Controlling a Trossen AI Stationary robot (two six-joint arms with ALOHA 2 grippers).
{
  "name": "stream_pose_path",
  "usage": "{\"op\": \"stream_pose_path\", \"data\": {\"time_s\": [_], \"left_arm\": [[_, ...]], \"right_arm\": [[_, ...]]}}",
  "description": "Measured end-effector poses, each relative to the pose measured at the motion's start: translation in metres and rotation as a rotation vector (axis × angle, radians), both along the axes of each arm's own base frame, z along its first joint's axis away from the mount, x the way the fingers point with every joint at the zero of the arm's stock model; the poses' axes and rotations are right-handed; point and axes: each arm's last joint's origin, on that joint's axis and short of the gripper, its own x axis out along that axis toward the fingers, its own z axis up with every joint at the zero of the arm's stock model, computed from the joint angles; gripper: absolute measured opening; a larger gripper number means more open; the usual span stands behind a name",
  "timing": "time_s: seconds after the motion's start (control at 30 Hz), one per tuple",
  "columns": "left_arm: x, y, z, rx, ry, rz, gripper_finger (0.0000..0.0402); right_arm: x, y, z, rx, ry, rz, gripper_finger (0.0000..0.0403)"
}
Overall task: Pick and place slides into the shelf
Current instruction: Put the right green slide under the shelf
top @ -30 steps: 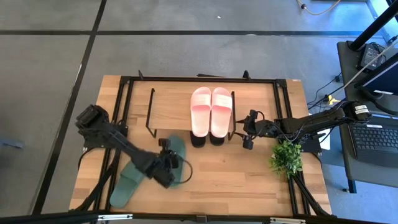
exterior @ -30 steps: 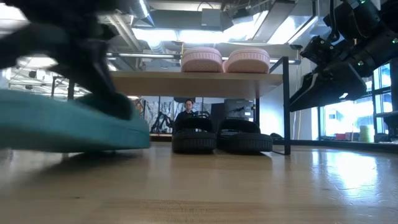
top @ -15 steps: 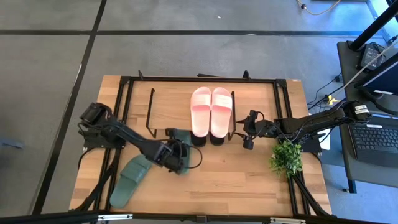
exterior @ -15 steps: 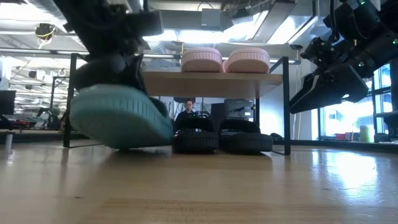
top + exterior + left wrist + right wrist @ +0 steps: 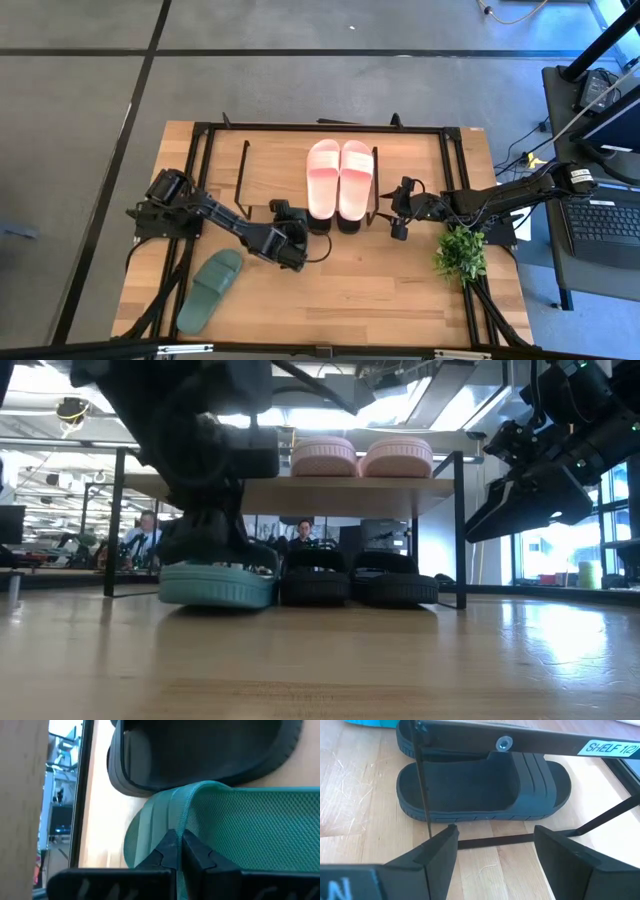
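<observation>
My left gripper is shut on one dark green slide, which is held just above the table at the shelf's front edge, just left of the black pair under the shelf's top board. The other green slide lies sole down on the table near the front left. The pale pink pair lies on the top board. My right gripper is open and empty, level beside the shelf's right wire frame, facing a black slide. My left gripper pinches the edge of the green slide's wide strap between its two shut fingers. The arm comes at it from above and from the table's left. The slide is held sole down just above the table, roughly level.
A small green potted plant stands at the right, near my right arm. The shelf's black wire side frames stand on either side of its board. Bare tabletop lies in front of the shelf. People show in the room behind the table.
My left gripper has carried the green slide from the table's near left toward the far edge and the shelf and has come down. The slide, lifted and tilted before, is now held level just above the table beside the black pair. My right arm has kept still.
</observation>
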Motion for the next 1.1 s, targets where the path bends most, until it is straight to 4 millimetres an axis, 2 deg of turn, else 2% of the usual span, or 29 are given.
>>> {"op": "stream_pose_path", "data": {"time_s": [0.37,1.1], "left_arm": [[0.005,0.017,0.001,0.025,-0.015,0.054,0.0001],[0.021,0.022,0.003,0.034,-0.056,-0.018,0.0001]], "right_arm": [[0.0,0.0,0.0,0.001,0.003,-0.001,0.0259],[0.0,0.0,0.0,0.001,0.004,-0.001,0.0259]]}}
